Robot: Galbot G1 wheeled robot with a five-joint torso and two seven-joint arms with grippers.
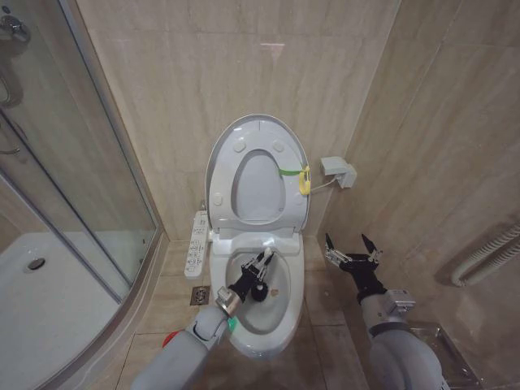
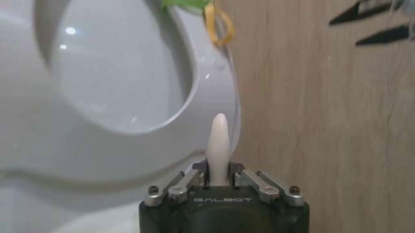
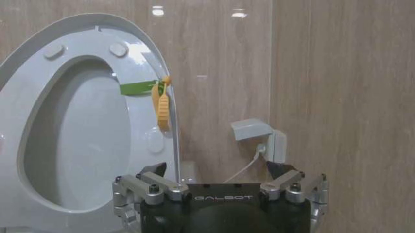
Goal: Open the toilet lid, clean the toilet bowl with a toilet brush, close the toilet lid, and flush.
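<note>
Gripping the toilet brush (image 1: 262, 276) in the left hand (image 1: 260, 264), head down inside the toilet bowl (image 1: 280, 321) directly beneath, while hovering the right hand (image 1: 351, 246) wide open beside the raised toilet lid (image 1: 218, 154).

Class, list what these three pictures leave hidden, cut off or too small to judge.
- Brush head: head view, too small and dark inside the bowl; the left gripper covers the handle.
- Bowl's water: left wrist view, cut off.
- Button panel labels: head view, too small.
- Lid: right wrist view, left edge cuts it.

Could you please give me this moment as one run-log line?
glossy white oval toilet lid: raised | left gripper: shut on thin white-handled toilet brush, inside white ceramic toilet bowl | right gripper: open, idle beside bowl
</note>
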